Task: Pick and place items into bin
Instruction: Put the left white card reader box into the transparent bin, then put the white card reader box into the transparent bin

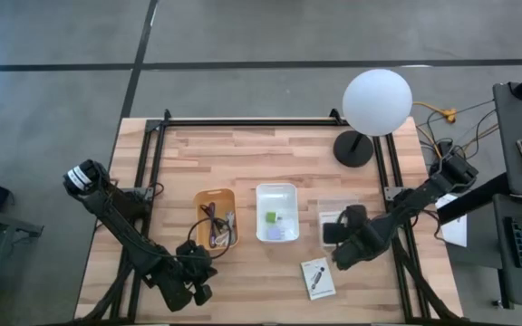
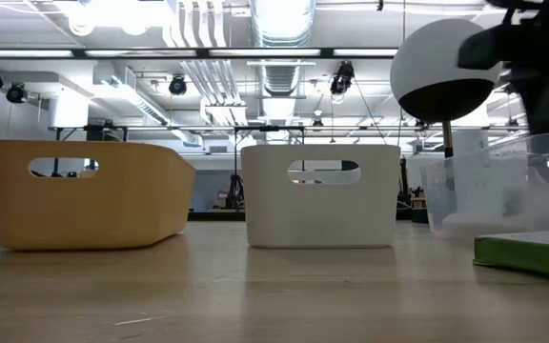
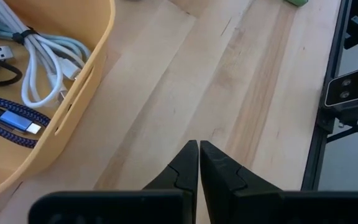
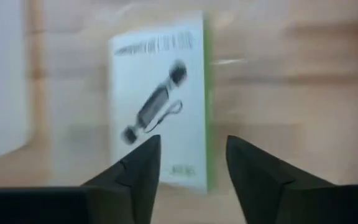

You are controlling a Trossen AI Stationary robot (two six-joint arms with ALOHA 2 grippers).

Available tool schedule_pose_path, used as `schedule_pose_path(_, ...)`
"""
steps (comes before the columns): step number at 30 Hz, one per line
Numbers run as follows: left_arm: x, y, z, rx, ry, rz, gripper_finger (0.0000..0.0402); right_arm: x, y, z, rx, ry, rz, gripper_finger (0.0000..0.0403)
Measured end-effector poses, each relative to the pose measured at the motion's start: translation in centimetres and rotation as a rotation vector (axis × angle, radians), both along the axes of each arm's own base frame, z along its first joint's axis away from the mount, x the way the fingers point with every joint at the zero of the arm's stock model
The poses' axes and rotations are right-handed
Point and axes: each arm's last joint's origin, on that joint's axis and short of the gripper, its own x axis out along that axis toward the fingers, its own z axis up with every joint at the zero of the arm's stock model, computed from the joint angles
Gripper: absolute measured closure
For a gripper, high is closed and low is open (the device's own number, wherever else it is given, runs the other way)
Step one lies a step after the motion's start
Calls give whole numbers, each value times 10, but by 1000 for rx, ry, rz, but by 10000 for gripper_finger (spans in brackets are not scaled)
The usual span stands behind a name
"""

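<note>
On the wooden bench (image 1: 243,154) three bins stood in a row: a yellow bin (image 1: 216,218) with cables (image 3: 39,59) inside, a white bin (image 1: 277,214) in the middle with a tiny green block (image 1: 270,217) in it, and a clear bin (image 1: 332,210) on the right. The right end effector (image 4: 191,163) hovered over the clear bin, and its two dark fingers (image 4: 143,168) were spread apart with nothing pinched between them. In the right wrist view a white card with a dark printed object (image 4: 160,99) lay flat below the fingers, seen through the gap between them, and was not touched by them. A second white card (image 1: 316,277) lay on the bench close to the front edge, just beside the right end effector and apart from all three bins. The left end effector (image 3: 199,163) rested low near the front of the bench, beside the yellow bin, with its fingers pressed together and holding nothing. A lamp with a white globe (image 1: 377,102) stood at the far right corner.
</note>
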Motion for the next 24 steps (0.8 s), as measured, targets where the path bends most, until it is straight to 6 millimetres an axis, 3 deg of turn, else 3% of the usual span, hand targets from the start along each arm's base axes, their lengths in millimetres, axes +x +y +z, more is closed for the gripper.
schedule_pose_path(6, 0, 0, 0, 1, 0, 0, 402, -13, -1, 40, -106, 200, 116, 211)
schedule_pose_path(12, 0, 0, 0, 3, 1, -3, 402, -4, 27, 66, -54, 103, 546, 207)
schedule_pose_path(16, 1, -2, 0, -20, -20, -6, 402, -1, 62, 58, 141, -91, 656, 207)
schedule_pose_path(19, 4, -5, 2, -24, -51, -59, 402, -9, 83, 40, 219, -190, 553, 217)
schedule_pose_path(24, 6, -5, 1, -33, -77, -81, 402, -24, 103, -2, 213, -151, 365, 269)
